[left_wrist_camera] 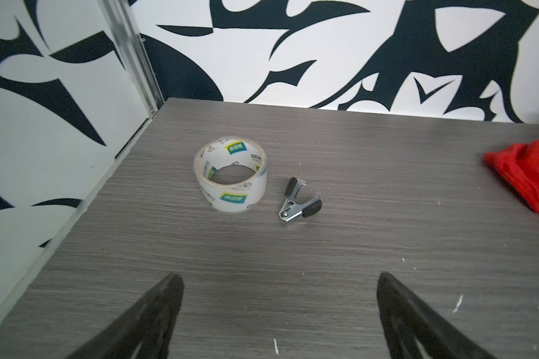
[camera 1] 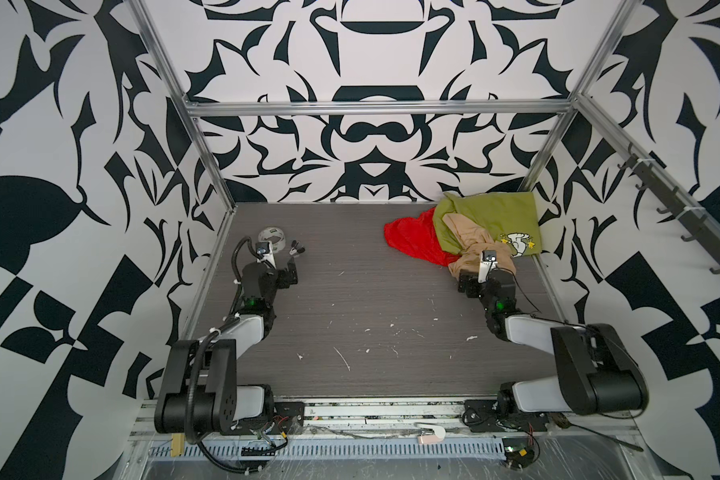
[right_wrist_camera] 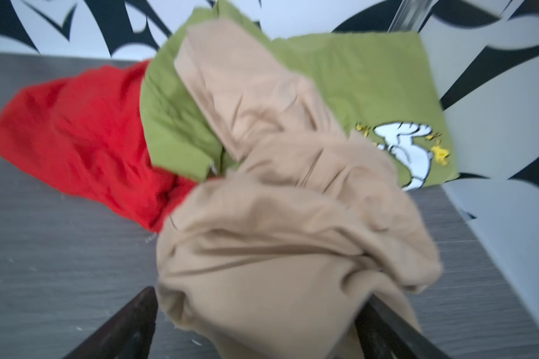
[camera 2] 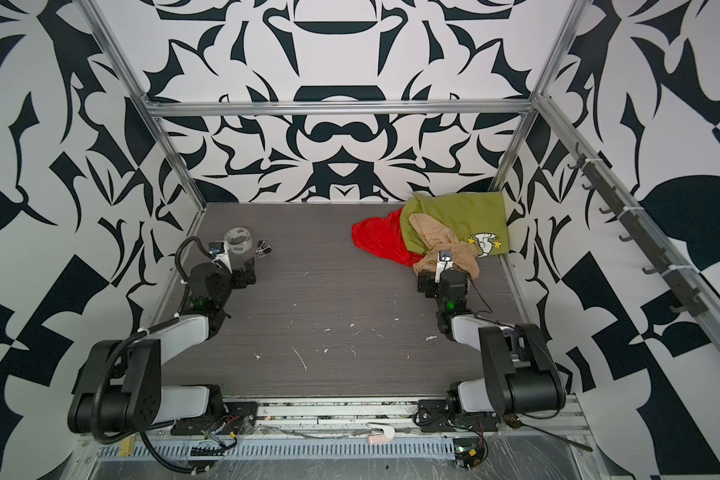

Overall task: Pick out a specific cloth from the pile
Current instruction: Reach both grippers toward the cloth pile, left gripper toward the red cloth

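The red cloth (camera 1: 412, 239) is found on the worktop (camera 1: 350, 291) at the pile's (camera 1: 470, 239) left edge, part-covered by the olive-green cloth (camera 1: 495, 212). It lies left of the nearer right fingers (right_wrist_camera: 137, 317), which are spread wide astride the tan-beige cloth (right_wrist_camera: 262, 248). The left fingers (left_wrist_camera: 156, 307), wide and empty, are well apart.

Red cloth (camera 1: 412, 241) — olive cloth (camera 1: 495, 212) (cartoon print)

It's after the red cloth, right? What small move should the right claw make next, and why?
Probably move the right gripper over to the red cloth. Its open jaws straddle the tan cloth, the wrong one; the red lies exposed beside it, partly under the green cloth.
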